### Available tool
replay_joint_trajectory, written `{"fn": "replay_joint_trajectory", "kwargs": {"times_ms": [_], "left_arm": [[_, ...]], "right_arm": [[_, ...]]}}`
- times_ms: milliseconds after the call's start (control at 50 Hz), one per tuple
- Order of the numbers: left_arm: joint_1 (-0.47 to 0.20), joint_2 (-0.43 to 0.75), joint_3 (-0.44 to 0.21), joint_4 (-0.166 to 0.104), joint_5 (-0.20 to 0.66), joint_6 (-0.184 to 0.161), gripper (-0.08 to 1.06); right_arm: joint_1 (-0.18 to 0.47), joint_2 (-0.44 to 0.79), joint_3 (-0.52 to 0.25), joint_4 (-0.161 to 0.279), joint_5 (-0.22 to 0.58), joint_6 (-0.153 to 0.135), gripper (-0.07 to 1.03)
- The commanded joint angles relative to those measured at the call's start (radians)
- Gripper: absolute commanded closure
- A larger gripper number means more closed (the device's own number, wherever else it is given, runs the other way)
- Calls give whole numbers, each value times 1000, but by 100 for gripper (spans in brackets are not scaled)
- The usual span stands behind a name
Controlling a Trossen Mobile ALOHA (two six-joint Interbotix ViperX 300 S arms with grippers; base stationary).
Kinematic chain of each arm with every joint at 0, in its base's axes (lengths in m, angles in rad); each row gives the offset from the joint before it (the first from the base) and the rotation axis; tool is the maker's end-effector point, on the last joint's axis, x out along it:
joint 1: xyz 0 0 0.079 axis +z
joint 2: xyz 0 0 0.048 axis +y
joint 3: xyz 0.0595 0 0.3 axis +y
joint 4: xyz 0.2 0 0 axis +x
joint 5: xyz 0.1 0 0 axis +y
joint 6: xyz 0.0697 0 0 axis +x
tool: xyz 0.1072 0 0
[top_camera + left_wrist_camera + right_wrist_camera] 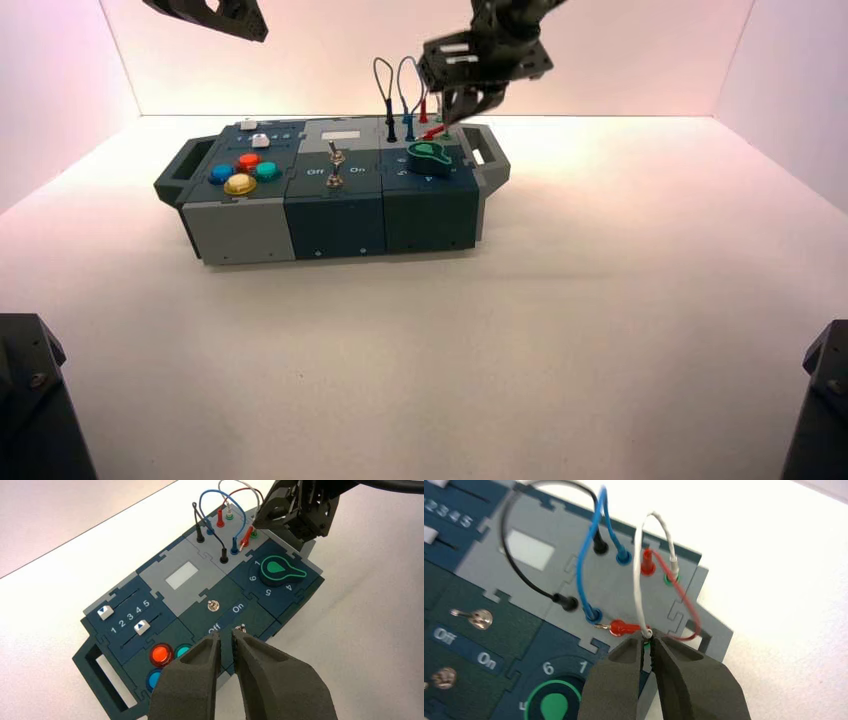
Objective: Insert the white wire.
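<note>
At the box's far right corner, the right gripper (648, 636) pinches one end of the white wire (637, 575), its other plug standing in the rear green-ringed socket. Best align the plug upright over the front green socket (647, 643), then press straight down, clear of the loose red plug (623, 628). The left gripper (226, 635) waits, partly open, above the box's front.

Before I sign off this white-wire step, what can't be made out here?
- White wire's near plug: right wrist view, behind the right gripper's jaws; whether it is seated cannot be told.
- Slider scale's first number: right wrist view, cut off by the picture's edge.
- Yellow button: left wrist view, hidden behind the left gripper.
</note>
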Motion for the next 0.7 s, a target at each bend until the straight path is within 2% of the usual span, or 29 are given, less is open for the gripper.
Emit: {"fn": "replay_joint_trajectory", "kwargs": {"times_ms": [20,700], "left_arm": [[-3,-6,-12,-2,-6,3,83],[-3,-6,-11,0,-8,3,83]], "right_arm": [[3,-18,-18,3,-5,3,99],[3,-8,-8,3,-5,2,99]]}}
